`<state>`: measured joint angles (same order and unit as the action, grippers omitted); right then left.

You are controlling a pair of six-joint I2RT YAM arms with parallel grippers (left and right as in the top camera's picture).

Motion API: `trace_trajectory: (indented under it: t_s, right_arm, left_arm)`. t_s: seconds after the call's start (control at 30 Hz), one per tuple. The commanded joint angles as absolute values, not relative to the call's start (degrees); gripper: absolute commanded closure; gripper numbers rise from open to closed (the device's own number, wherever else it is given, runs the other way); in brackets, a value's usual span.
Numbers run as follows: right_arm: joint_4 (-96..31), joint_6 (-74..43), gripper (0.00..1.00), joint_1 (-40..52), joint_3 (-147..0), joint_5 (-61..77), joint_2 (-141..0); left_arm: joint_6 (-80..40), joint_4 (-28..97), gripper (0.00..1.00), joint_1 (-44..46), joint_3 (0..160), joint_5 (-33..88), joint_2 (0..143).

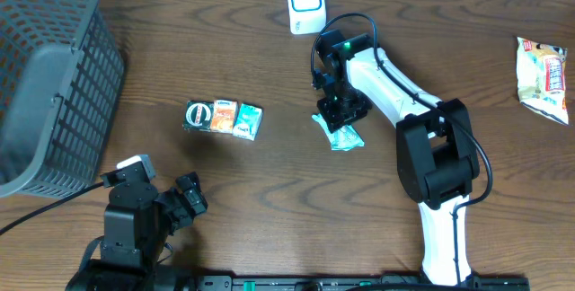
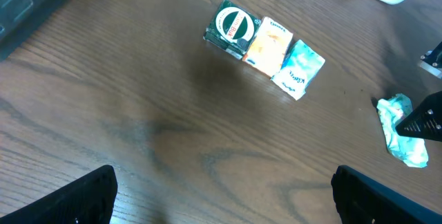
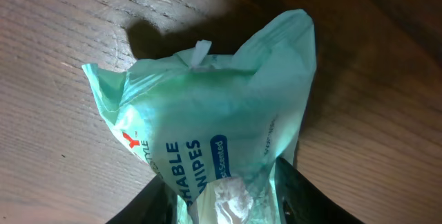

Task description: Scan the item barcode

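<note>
A pale green wipes packet (image 1: 345,136) lies on the wooden table right of centre. My right gripper (image 1: 338,111) reaches down onto its far end. In the right wrist view the packet (image 3: 207,127) fills the frame, and my right gripper (image 3: 228,196) has a dark finger pressed on each side of its crumpled end. A white scanner (image 1: 305,4) stands at the table's back edge, apart from the packet. My left gripper (image 1: 189,199) rests near the front left, wide open (image 2: 224,193) over bare wood. No barcode shows.
A strip of three small snack packs (image 1: 223,118) lies left of centre. A grey mesh basket (image 1: 54,84) fills the far left. A chip bag (image 1: 544,75) sits at the right edge.
</note>
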<state>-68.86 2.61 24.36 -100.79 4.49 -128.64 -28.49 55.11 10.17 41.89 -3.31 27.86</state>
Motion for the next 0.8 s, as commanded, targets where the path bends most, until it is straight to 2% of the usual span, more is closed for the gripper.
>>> trace_trajectory:
  t_s: [0.0,0.07,0.17,0.3,0.57,0.77]
  right_arm:
    - [-67.7,2.83,0.58,24.97,-98.98,5.1,-128.4]
    - [-65.8,2.83,0.59,24.97,-97.3,5.1,-128.4]
    - [-63.33,1.85,0.69,24.97,-94.85,5.13,-128.4]
    - [-62.35,0.47,0.98,24.97,-94.17,5.13,-128.35]
    - [-62.02,-0.82,0.99,24.97,-105.16,5.1,-128.22]
    - [-53.67,-1.32,0.99,24.86,-115.87,5.1,-128.25]
  left_arm:
    - [-28.38,55.09,0.02,10.07,42.0,-3.46,27.59]
    - [-28.38,55.09,0.02,10.04,42.0,-3.46,27.59]
    - [-28.38,55.09,0.02,10.04,42.0,-3.46,27.59]
    - [-28.38,55.09,0.03,10.04,42.0,-3.46,27.59]
    - [-28.38,55.09,0.02,10.04,42.0,-3.46,27.59]
    - [-28.38,55.09,0.02,10.04,42.0,-3.46,27.59]
